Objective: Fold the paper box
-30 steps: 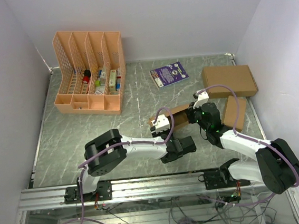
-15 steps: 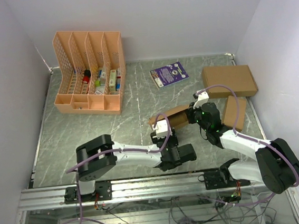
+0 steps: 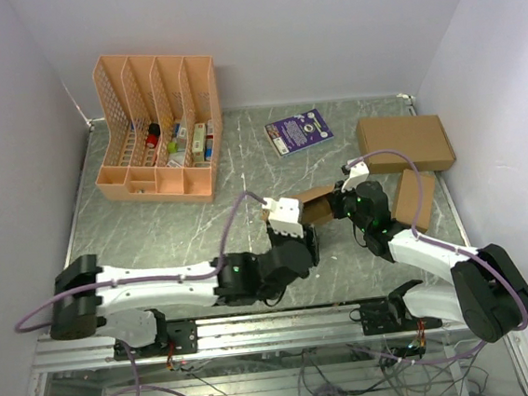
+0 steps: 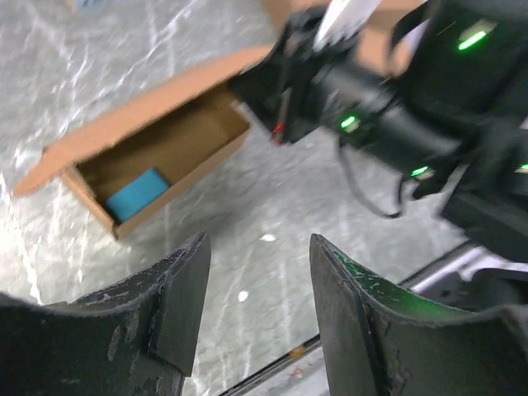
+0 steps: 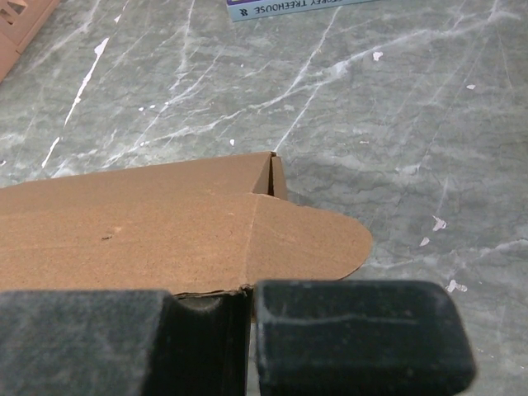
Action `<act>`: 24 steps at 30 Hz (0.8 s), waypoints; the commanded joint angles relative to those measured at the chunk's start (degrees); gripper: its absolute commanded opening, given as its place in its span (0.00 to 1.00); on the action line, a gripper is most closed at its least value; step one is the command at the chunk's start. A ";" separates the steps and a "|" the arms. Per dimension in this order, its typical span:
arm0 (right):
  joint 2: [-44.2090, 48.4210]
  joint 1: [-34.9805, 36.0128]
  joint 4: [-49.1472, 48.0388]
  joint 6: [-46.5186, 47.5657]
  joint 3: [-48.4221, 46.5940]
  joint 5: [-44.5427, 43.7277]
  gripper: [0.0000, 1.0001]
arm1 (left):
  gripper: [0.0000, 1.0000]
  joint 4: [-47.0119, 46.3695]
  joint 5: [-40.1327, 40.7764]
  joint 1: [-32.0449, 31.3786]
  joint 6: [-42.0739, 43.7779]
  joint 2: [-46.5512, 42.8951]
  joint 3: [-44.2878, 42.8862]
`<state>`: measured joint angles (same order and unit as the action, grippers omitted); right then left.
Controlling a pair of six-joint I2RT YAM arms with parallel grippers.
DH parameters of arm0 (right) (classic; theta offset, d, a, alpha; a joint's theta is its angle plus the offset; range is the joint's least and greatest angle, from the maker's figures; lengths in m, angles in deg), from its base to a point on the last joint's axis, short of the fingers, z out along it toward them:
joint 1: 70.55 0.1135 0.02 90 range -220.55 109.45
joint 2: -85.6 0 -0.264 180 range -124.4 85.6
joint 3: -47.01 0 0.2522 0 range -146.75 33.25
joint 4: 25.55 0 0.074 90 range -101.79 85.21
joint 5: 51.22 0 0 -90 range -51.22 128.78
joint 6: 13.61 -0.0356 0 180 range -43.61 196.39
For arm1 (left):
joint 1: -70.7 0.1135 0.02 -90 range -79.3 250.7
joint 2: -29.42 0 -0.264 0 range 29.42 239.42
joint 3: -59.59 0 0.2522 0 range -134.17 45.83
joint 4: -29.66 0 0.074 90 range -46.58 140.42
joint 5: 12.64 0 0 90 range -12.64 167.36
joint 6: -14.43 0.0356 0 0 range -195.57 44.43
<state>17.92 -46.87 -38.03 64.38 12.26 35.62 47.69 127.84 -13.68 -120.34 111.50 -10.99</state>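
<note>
A pink file organiser (image 3: 157, 124) stands at the rear-left corner of the counter (image 3: 155, 236). The left arm reaches along the near edge toward the middle. The left pincer (image 4: 257, 272) has its fingers spread to a middling width with nothing between them, only bare counter.

The paper box (image 3: 316, 207) is a slim brown carton lying on its side just right of the counter's middle. It sits ahead of the left pincer and apart from it. Its open end faces that pincer, with the lid flap swung out, and something blue (image 4: 138, 191) lies inside. At the other end, the right pincer (image 5: 239, 318) is closed on the carton's edge beside a rounded tuck tab.

The carton looks light and thin-walled. It is probably stiff across its panels and willing to bend only at the creases, and it would likely skate on the smooth stone unless one end is held. A hard pinch on the hollow body would likely dent it. The open flap's free edge, close to its crease, seems the better place to grip.

Straight behind the carton, a purple booklet (image 3: 299, 131) lies toward the rear. A larger cardboard box (image 3: 405, 142) and a second small carton (image 3: 414, 199) sit by the right edge.
</note>
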 commanded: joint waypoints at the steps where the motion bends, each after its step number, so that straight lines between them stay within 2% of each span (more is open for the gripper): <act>1: -0.94 -0.28 1.33 -0.74 -0.32 1.12 0.00 | 0.62 -2.23 -9.29 3.60 13.04 -6.67 -4.83; 6: -1.14 -0.26 1.28 -0.80 -0.29 1.35 0.00 | 0.55 -0.69 -25.40 18.50 9.88 -9.42 -4.51; 10: -1.12 -0.26 1.23 -0.78 -0.19 1.53 0.00 | 0.51 -2.05 -35.98 28.44 9.57 -7.54 -4.07; 15: -0.79 -0.39 1.41 -0.59 -0.13 1.87 0.00 | 0.47 -1.33 -44.79 32.15 10.67 2.21 -8.24; 21: -0.47 -0.43 1.70 -0.43 -0.27 2.38 0.00 | 0.44 1.13 -48.90 33.89 12.63 13.28 -13.82; 24: -0.38 -0.61 1.93 -0.30 -0.43 2.91 0.01 | 0.42 2.21 -50.17 34.61 13.02 15.75 -15.21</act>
<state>17.31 -47.15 -38.01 64.38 12.26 37.04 48.26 82.84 19.57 -109.15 125.69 -22.42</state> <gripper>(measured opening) 0.009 0.437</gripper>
